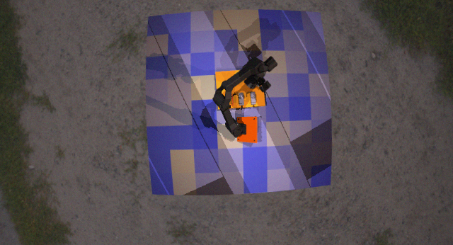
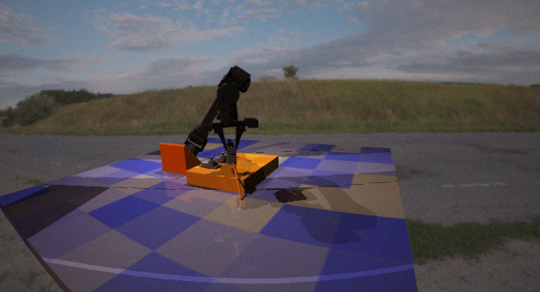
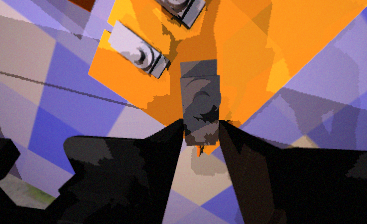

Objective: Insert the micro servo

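Looking down from the top view, the gripper (image 1: 260,83) hangs over the far edge of the orange deck (image 1: 223,78), with two seated servos (image 1: 247,98) on the arm's side of the fingers. From the exterior, the fingers reach down onto the deck. At the wrist, both fingers clamp the loose micro servo (image 3: 200,100), which extends beyond their tips over the deck.

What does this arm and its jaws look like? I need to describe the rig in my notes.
The arm is matte black throughout, built of slim boxy links with chunky rounded joints, and rises from an orange base block. The gripper has two dark, wedge-shaped jaws tapering to narrow tips on a wide crossbar. No cables, markings or sleeves are visible.
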Controlling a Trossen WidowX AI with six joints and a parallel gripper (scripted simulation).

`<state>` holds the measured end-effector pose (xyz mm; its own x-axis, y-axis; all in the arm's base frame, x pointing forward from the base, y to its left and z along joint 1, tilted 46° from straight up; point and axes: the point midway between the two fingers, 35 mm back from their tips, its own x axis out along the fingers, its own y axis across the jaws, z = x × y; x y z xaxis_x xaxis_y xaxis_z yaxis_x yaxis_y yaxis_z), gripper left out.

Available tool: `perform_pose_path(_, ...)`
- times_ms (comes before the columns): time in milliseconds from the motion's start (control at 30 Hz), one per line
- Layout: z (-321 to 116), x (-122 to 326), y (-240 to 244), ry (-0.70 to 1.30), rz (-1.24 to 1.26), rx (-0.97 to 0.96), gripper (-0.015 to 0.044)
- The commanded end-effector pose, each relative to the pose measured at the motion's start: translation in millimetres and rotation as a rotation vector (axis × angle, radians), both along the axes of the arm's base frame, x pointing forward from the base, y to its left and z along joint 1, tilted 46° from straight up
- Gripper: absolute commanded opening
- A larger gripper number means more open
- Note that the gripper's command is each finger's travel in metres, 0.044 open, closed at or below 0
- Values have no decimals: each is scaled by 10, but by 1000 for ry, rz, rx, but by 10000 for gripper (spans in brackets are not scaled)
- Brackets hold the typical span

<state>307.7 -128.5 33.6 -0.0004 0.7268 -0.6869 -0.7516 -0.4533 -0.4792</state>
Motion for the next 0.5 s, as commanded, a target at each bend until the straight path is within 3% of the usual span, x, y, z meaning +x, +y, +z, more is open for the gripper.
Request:
perform_pose_path(0, 21, -40, -4, 1, 3, -4, 0)
perform_pose_path(467, 193, -150, 170, 5, -2, -7, 0)
